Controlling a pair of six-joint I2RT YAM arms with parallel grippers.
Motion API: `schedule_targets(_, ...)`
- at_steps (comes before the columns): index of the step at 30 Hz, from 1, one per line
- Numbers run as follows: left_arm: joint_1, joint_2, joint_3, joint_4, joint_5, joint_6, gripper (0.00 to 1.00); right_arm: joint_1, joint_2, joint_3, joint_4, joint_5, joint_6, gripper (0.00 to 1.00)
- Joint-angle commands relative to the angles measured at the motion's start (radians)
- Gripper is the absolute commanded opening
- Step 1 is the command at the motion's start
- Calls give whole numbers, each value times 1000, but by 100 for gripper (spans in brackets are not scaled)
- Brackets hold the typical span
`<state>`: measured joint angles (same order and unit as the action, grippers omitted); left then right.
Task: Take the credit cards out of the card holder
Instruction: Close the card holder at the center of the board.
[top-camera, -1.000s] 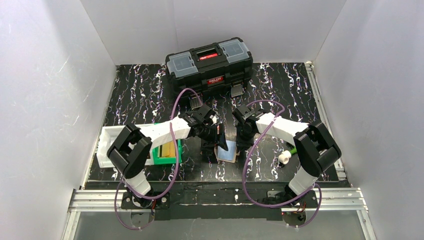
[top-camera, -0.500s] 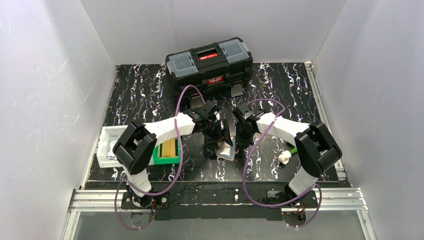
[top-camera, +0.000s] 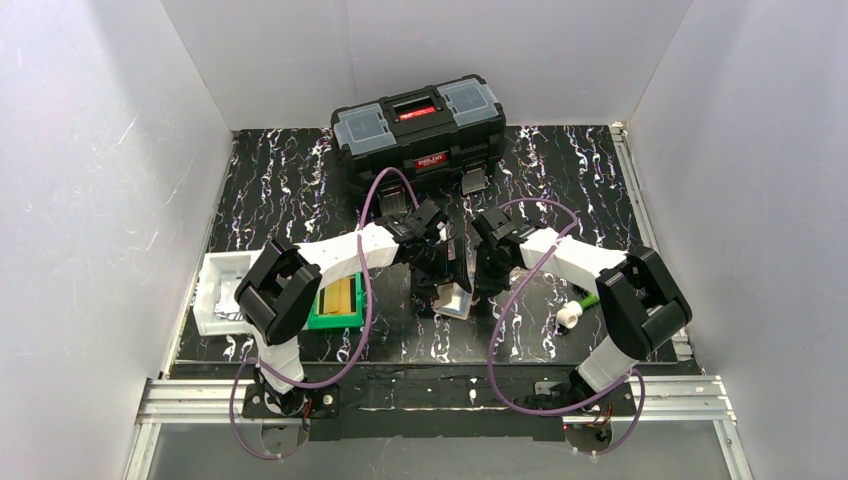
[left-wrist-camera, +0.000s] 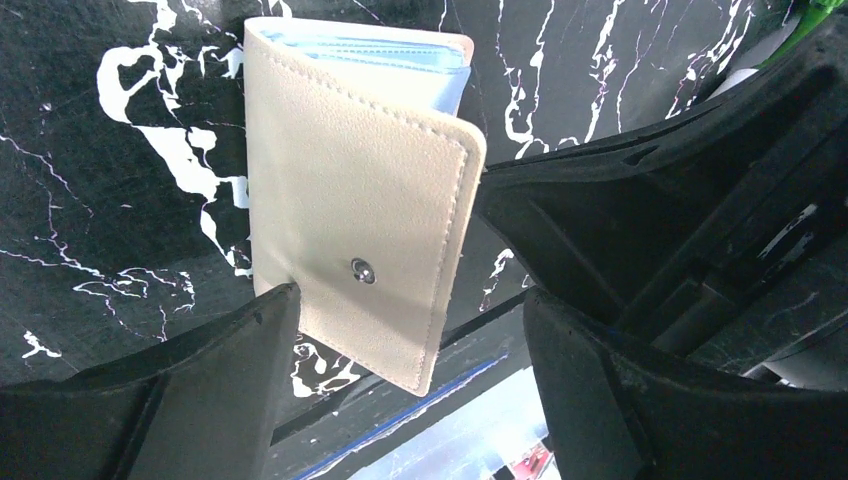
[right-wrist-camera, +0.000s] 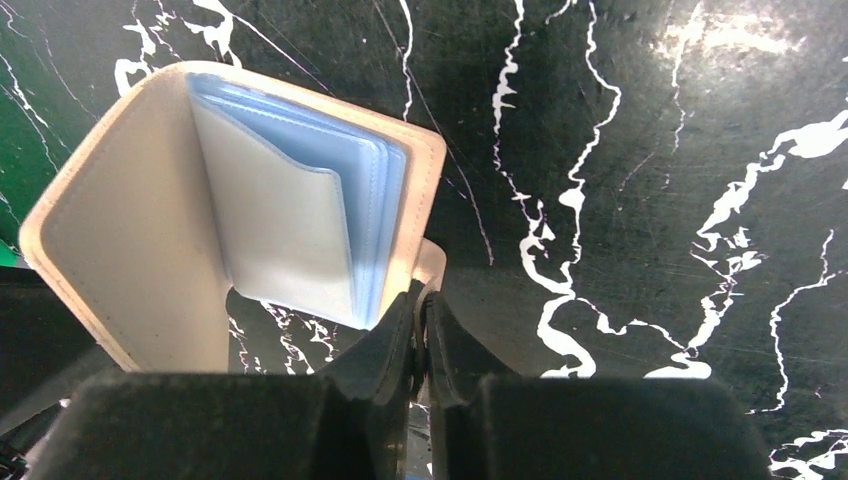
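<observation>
While the jaws of the right gripper (right-wrist-camera: 420, 312) pinch the card holder (right-wrist-camera: 110, 250) open, the left gripper (left-wrist-camera: 400, 300), jaws wide, should close squarely on the cards, not the blue sleeves (right-wrist-camera: 300, 165).

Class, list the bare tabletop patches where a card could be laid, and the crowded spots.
Bare: the table's back corners, either side of the toolbox. Crowded: centre, around the card holder; near left, white tray and green bin.
</observation>
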<state>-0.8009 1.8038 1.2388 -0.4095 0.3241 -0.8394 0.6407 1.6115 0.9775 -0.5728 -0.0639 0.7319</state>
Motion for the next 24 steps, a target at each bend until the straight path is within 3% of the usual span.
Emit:
schedule_targets(1,-6,-33,22,-19,-9,36,82,-13,-53,-23,16,-11,9,15)
schedule_targets(10,-15,-45,65,-49,1,79,76,-36,-119,-89,96,-71,25,32)
schedule_targets(17,-18,-63,60,-73,-18,109,78,-47,-129,-100,115,-94,35,33)
schedule_targets(24,-18,-45,99,-61,-6,108,55,-61,-171,-131,116,-79,43,33)
